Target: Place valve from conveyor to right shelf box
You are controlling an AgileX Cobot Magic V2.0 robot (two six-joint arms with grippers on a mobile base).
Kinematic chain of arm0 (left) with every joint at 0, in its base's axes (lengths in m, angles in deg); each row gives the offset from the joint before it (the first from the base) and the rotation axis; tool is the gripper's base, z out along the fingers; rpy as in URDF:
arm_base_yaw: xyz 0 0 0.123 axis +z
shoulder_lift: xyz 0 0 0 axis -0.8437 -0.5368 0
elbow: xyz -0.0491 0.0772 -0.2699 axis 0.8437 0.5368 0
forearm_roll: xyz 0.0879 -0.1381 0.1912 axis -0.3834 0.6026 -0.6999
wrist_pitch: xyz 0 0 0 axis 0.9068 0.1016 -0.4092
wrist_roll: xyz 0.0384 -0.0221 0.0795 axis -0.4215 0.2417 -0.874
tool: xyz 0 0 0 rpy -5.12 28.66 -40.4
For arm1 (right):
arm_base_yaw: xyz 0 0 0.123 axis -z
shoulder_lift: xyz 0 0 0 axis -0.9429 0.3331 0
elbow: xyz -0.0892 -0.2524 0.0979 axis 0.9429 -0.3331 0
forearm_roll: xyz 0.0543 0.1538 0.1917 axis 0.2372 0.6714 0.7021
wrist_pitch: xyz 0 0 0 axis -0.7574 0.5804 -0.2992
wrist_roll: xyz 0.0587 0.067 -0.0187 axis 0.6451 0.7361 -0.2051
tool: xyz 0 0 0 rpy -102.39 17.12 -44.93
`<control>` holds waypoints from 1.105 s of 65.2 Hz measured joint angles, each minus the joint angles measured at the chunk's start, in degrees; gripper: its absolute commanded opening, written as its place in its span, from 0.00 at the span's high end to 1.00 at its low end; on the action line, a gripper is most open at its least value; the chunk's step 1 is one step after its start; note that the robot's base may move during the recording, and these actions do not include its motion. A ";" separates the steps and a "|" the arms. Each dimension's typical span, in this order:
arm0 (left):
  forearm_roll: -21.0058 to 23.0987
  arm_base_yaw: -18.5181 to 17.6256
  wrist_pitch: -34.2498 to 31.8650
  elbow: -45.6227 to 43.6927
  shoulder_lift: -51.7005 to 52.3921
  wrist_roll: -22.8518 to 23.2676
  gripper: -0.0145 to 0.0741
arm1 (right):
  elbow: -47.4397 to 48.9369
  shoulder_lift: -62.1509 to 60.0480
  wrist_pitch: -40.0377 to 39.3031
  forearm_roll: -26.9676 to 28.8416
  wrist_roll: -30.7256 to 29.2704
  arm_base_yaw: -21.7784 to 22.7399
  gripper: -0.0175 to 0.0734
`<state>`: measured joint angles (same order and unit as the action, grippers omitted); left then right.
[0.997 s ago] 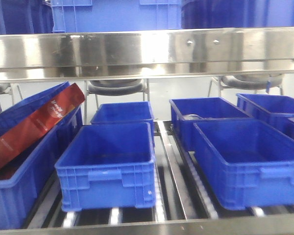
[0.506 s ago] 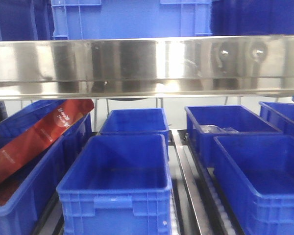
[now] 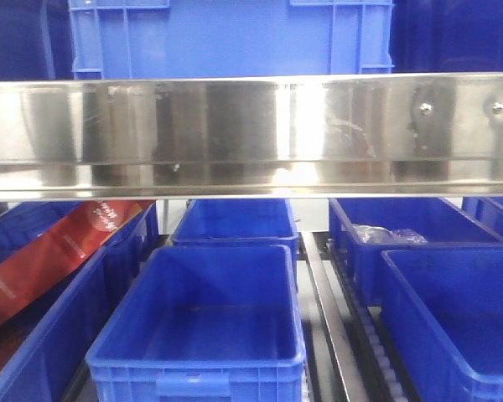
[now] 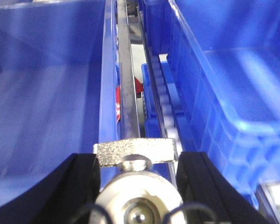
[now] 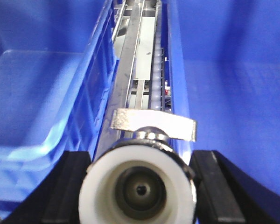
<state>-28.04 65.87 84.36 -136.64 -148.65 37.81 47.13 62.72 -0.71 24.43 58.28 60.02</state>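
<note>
Valve (image 4: 137, 196) held in left tool (image 4: 139, 163); second valve (image 5: 137, 189) in right tool (image 5: 141, 161).

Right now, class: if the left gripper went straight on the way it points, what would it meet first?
Likely the steel rail between the left box and right box, just beyond the valve held in the left gripper; depth is unclear.

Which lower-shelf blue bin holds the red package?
The far-left bin, with the red package leaning diagonally in it; the front centre bin beside it looks empty.
</note>
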 measured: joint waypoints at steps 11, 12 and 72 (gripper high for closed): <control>0.00 0.00 0.00 0.00 0.00 0.00 0.96 | 0.00 0.00 0.00 0.00 0.00 0.00 0.99; 0.00 0.00 0.00 0.00 0.00 0.00 0.96 | 0.00 0.00 0.00 0.00 0.00 0.00 0.99; 0.00 0.00 0.00 0.00 0.00 0.00 0.96 | 0.00 0.00 0.00 0.00 0.00 0.00 0.99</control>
<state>-28.04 65.87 84.36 -136.64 -148.65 37.81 47.13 62.72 -0.71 24.43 58.28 60.02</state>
